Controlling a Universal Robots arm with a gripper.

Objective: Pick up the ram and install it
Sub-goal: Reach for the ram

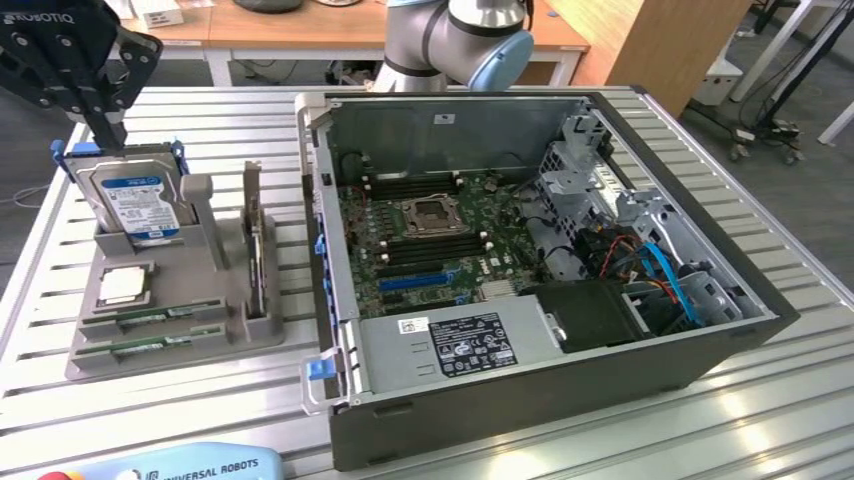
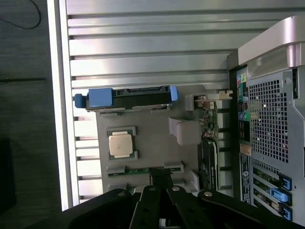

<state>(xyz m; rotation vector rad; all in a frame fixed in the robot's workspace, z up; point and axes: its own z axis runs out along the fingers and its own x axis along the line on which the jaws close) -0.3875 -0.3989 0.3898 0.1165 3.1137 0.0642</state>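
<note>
1. Control pendant (image 1: 187,465), pale blue and white, lettered Universal Robots. It lies at the near edge of the slatted metal table (image 1: 801,400).
2. Parts holder (image 1: 200,340), grey, moulded. It sits on the table at the exterior view's left, just beside the computer case.
3. Ram (image 1: 150,318): two green sticks standing on their long edges in the holder's nearest slots, one behind the other, neither gripped. In the wrist view one shows as a green strip (image 2: 136,171).
4. Processor chip (image 1: 120,285), square and silver, in the holder pocket just behind the ram.
5. Hard drive (image 1: 134,200), blue-labelled, with blue clips. It stands upright at the holder's far end.
6. Circuit card (image 1: 252,235), standing on edge along the holder's side nearest the case.
7. Computer case (image 1: 534,380), dark grey, lying open on the table. Its motherboard (image 1: 427,230) is exposed, with long black slots on either side of the central socket.
8. Gripper (image 1: 110,140), black. Its fingers are pressed together with nothing between them. It hangs over the holder's far end by the hard drive's top edge, well apart from the ram. The wrist view shows the joined tips (image 2: 161,177).
</note>
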